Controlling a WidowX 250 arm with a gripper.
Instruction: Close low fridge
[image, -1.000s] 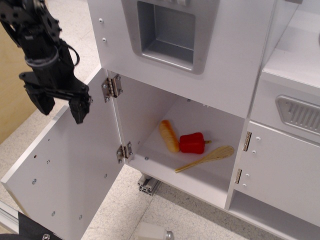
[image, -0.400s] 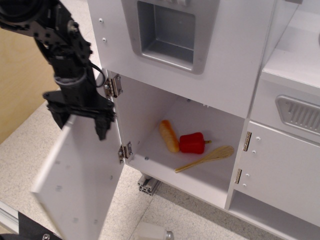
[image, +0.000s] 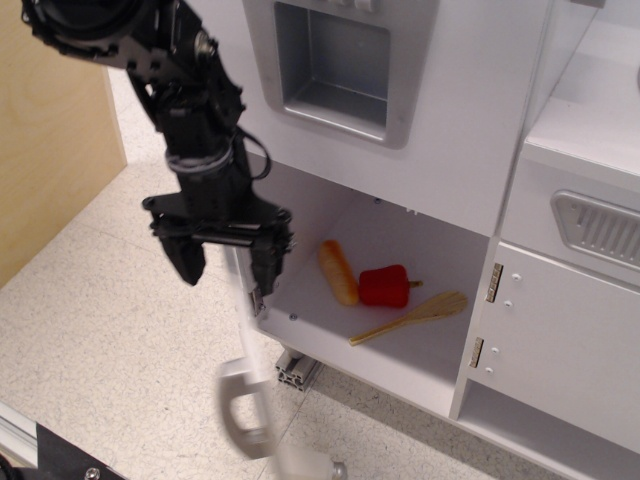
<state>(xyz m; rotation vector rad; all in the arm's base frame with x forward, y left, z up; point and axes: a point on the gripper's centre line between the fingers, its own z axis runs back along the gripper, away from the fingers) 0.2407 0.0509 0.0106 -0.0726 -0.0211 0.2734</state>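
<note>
The low fridge (image: 410, 235) is the open white compartment under the dispenser panel. Its door (image: 248, 330) stands nearly edge-on to the camera, about half closed and blurred, with the grey loop handle (image: 241, 402) at its lower end. My black gripper (image: 226, 262) is open, with one finger (image: 186, 262) left of the door's top edge and the other (image: 270, 262) right of it, close to the hinge side. Inside lie a bread roll (image: 338, 272), a red pepper (image: 385, 286) and a wooden spoon (image: 415, 315).
A white panel with a recessed grey dispenser (image: 335, 65) is above the fridge. A ribbed grey panel (image: 600, 225) and a shut white door (image: 560, 335) are on the right. A wooden board (image: 50, 130) stands at the left. A metal foot (image: 295, 368) sits on the speckled floor.
The door has swung from wide open to about half closed. My gripper has moved right and down with its top edge, toward the compartment.
</note>
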